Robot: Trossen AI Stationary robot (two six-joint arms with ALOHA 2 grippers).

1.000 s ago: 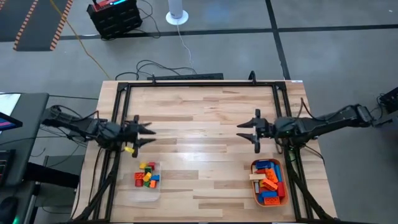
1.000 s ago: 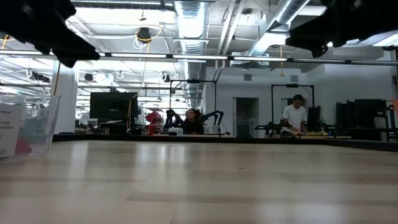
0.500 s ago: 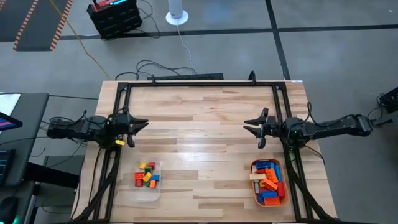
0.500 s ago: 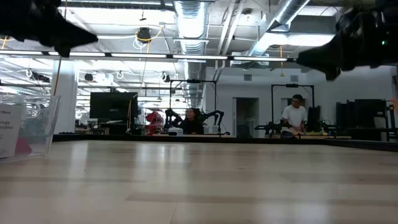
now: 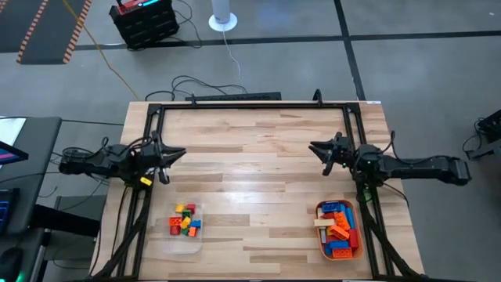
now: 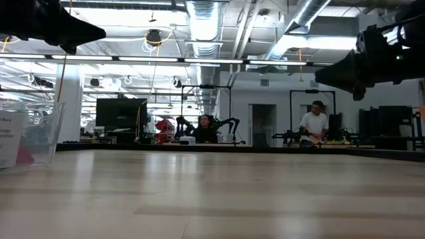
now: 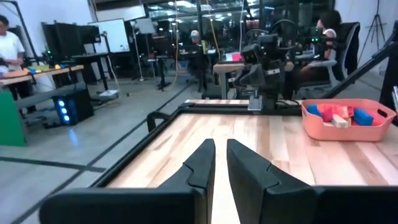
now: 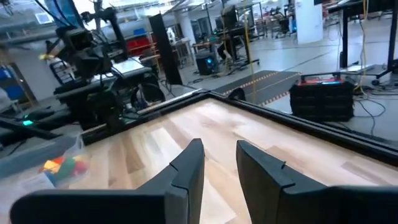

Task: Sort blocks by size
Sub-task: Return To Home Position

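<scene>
Short blocks (image 5: 185, 220) in red, yellow, orange and green lie in a clear tray (image 5: 174, 239) near the table's front left. Longer blue, orange and tan blocks (image 5: 338, 231) lie in an orange tray (image 5: 320, 235) near the front right. My left gripper (image 5: 172, 159) hovers at the table's left edge, behind the clear tray. It is empty, and its fingers (image 7: 202, 165) stand a narrow gap apart. My right gripper (image 5: 319, 155) hovers near the right edge, behind the orange tray. It is empty, and its fingers (image 8: 186, 168) stand a small gap apart.
A black frame rail (image 5: 250, 104) runs round the tabletop. Bare wood (image 5: 250, 180) lies between the two arms. In the low view both arms show only as dark shapes high up, and people (image 6: 313, 126) stand far off in the room behind.
Both arms have drawn back from the middle of the table. My left gripper went toward the left edge and a little toward the far edge; my right gripper went toward the right edge. Both pairs of fingers, wide apart a second ago, have come closer together. The blocks have not moved.
</scene>
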